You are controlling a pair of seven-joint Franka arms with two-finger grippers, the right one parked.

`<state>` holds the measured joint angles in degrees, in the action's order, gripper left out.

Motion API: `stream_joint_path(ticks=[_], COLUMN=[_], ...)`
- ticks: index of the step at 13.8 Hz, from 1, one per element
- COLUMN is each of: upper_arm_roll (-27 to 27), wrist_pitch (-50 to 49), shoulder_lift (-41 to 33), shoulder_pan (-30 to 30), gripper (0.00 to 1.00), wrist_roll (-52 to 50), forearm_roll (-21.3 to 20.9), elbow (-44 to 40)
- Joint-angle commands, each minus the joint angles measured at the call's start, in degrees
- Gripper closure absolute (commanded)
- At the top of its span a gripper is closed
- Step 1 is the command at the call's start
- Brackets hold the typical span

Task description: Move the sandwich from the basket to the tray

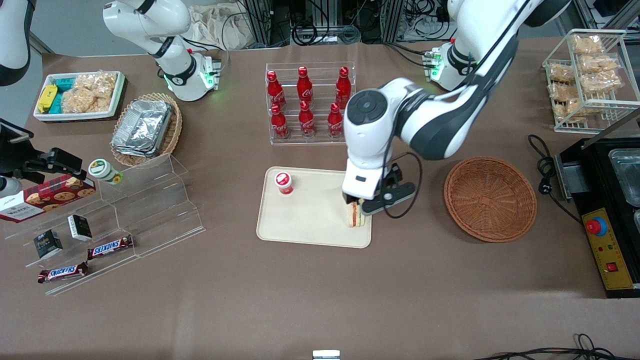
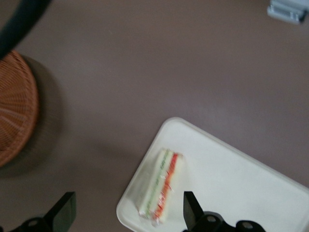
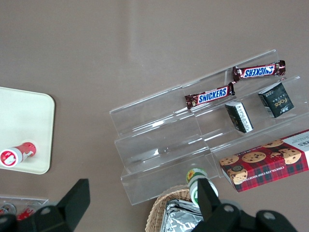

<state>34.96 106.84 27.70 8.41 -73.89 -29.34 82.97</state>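
The sandwich [image 1: 354, 216] [image 2: 161, 186], a white wedge with green and red-orange layers, rests on the cream tray [image 1: 310, 217] [image 2: 231, 188] midway along the edge on the basket's side. My left gripper [image 1: 353, 202] [image 2: 129, 212] hangs well above it, open. Its black fingers [image 2: 190, 209] stand wide apart, and neither touches the bread. The reddish-brown wicker basket [image 1: 490, 197] [image 2: 14, 106] sits empty beside the tray, toward the working arm's end of the table.
A small red-capped bottle [image 1: 284, 182] stands on the tray. A clear rack of red cola bottles [image 1: 307, 102] stands farther from the front camera than the tray. A black appliance [image 1: 607, 210] and its cable [image 1: 542, 165] lie past the basket. A clear stepped shelf [image 1: 150, 205] holds snacks toward the parked arm's end.
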Motion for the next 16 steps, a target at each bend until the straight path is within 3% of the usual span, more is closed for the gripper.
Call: stream_joint_path(ticks=[1, 8, 13, 16], upper_arm_roll=[0.3, -1.4, -22.9, -32.7], wrist_pitch=[-0.4, -9.2, -13.3, -15.7], shoulder_lift=[-6.6, -16.5, -22.0, -25.5], shoulder_pan=[-5.7, -16.9, -8.6, -4.3], gripper=[0.00, 0.00, 0.00, 0.00], wrist_roll=[1.3, 27.1, 48.3, 58.1], forearm_roll=[3.1, 15.9, 25.3, 26.7], elbow=[4.8, 6.2, 6.5, 8.3])
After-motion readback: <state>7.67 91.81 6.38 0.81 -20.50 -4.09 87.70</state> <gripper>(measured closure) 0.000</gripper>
